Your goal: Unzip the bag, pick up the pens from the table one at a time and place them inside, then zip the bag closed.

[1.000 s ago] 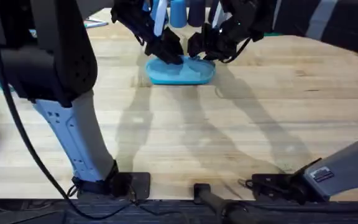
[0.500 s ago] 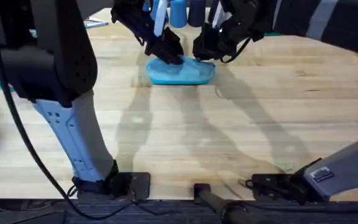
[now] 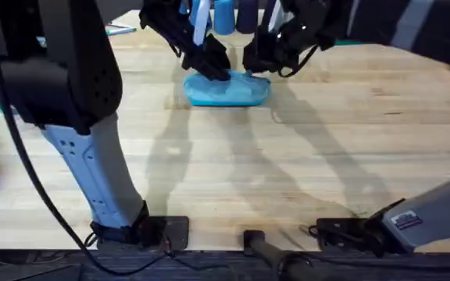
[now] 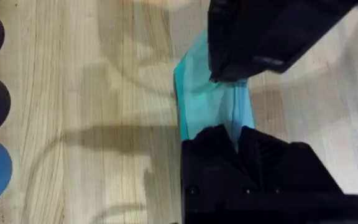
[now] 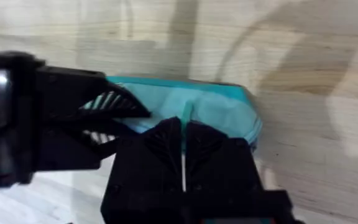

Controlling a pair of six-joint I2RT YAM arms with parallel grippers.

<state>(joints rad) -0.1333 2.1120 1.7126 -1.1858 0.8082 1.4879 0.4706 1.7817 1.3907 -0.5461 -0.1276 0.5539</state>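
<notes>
Here both grippers sit on the bag point(image 3: 226, 90), far centre of the table point(image 3: 287, 164). Left gripper point(image 3: 216, 72) has its black fingers pressed together, pinching the bag's left part; in its wrist view the fabric point(image 4: 211, 106) runs up between the tips. Right gripper point(image 3: 256, 65) is pinched shut on the zipper area at the bag's right end, a thin light strip point(image 5: 184, 146) caught between its pads. Bag is soft, light blue, elongated, slightly puffy. Table is pale wood with plank grain. Blue cylinders point(image 3: 225, 16) stand just beyond.
</notes>
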